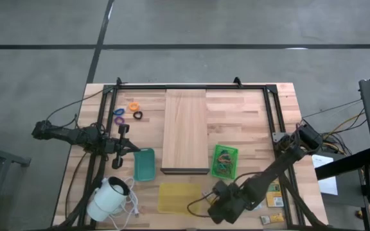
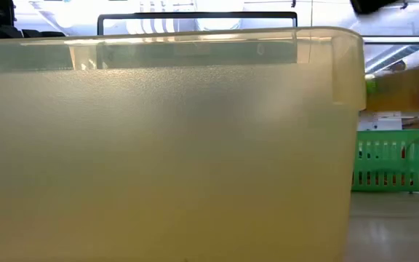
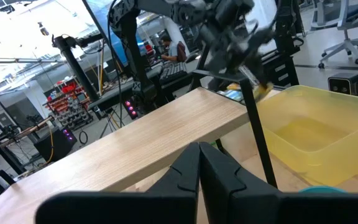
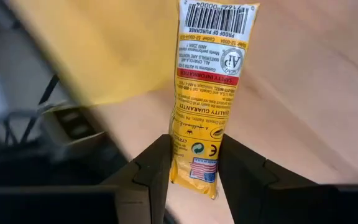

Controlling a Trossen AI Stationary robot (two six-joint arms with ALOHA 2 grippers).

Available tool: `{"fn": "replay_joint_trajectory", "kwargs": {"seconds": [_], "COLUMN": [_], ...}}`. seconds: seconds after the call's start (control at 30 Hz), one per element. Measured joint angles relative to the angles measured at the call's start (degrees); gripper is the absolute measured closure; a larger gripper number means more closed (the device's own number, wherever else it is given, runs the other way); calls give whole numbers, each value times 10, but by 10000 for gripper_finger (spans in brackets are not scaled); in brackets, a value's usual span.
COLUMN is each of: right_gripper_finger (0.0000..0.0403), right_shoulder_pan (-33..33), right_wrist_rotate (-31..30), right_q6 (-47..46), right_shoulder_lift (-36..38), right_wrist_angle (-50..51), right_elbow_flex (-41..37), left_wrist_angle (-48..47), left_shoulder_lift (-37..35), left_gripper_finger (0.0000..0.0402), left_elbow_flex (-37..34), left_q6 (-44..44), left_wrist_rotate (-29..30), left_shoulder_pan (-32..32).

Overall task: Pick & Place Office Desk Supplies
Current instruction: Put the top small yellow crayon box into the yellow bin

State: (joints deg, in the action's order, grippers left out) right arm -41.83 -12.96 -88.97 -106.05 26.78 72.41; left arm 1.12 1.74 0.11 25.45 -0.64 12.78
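A yellow packet (image 4: 211, 87) with a barcode at its far end is held by my right gripper (image 4: 194, 149), above the table's near edge beside the yellow bin (image 1: 178, 196). The same gripper (image 1: 221, 204) also shows in the high view. My left gripper (image 3: 199, 171) is shut on nothing and waits at the table's left, by the teal bin (image 1: 144, 164). Orange, purple and black rings (image 1: 133, 106) lie on the table at the far left. More packets (image 1: 273, 194) lie at the near right. The green basket (image 1: 225, 160) holds rubber bands. My right gripper pinches the packet's end opposite the barcode (image 4: 194, 163) between its two fingers, one on each narrow side edge. The fingers slant down from above and lie along the packet. The packet sticks out past the fingertips, lifted clear of the table.
The long wooden board (image 1: 185, 131) lies in the middle of the table. A white round corded device (image 1: 108, 199) sits at the near left. In the low view, the yellow bin's wall (image 2: 166, 145) fills most of the frame, with the green basket (image 2: 395, 160) to its right.
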Motion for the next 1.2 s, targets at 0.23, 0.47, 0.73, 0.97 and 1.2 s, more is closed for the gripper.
{"fn": "replay_joint_trajectory", "kwargs": {"seconds": [0.23, 0.47, 0.73, 0.97, 1.2], "right_gripper_finger": [282, 282, 282, 282, 282], "right_shoulder_pan": [-5, 9, 47, 60, 65], "right_wrist_rotate": [-40, -150, -161, -115, -92], "right_q6": [258, 419, 497, 583, 608], "right_shoulder_lift": [1, 1, -2, -24, -48], "right_wrist_angle": [1, 0, -55, -97, -138], "right_elbow_flex": [64, 65, 60, 61, 61], "left_wrist_angle": [0, 0, 0, 0, 0], "left_shoulder_lift": [0, 0, 0, 0, 0], "left_gripper_finger": [390, 390, 390, 390, 390], "left_elbow_flex": [0, 0, 0, 0, 0], "left_q6": [0, 0, 0, 0, 0], "left_wrist_rotate": [0, 0, 0, 0, 0], "left_shoulder_pan": [0, 0, -1, -1, -1]}}
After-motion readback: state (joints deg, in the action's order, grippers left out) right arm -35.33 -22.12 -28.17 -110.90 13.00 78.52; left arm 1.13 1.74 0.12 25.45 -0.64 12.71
